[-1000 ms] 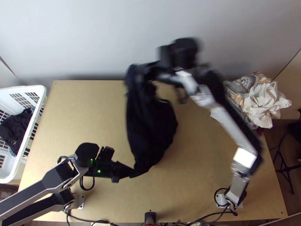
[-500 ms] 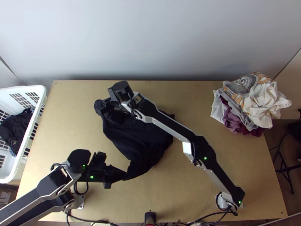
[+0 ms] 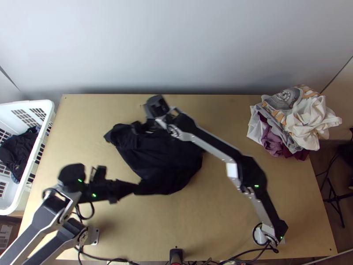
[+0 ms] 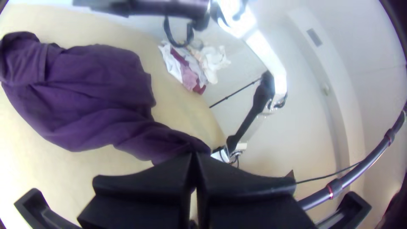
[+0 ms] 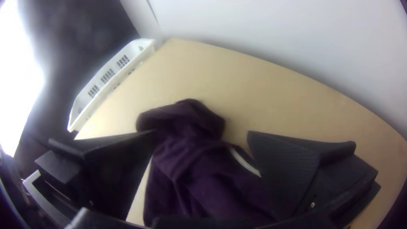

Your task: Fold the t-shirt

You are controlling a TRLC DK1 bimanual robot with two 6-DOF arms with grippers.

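Observation:
The dark t-shirt (image 3: 163, 159) lies bunched on the table's middle. My left gripper (image 3: 134, 188), at the near left, holds the shirt's near left corner; in the left wrist view the left gripper (image 4: 194, 157) is shut on that end of the shirt (image 4: 93, 93). Above the shirt's far left part is my right gripper (image 3: 139, 128). In the right wrist view the right gripper (image 5: 201, 135) stands open, its fingers wide apart on either side of the shirt (image 5: 186, 157), which shows a pale strip near one finger.
A white basket (image 3: 46, 115) with dark clothes (image 3: 20, 152) stands at the left edge. A pile of pale and maroon clothes (image 3: 287, 119) lies at the table's far right corner. Bare table (image 3: 242, 119) shows between that pile and the shirt.
The right gripper has opened and let go of the shirt's far left end, backing off slightly to the right. The left gripper has moved left and a little away from the near edge, drawing its corner along.

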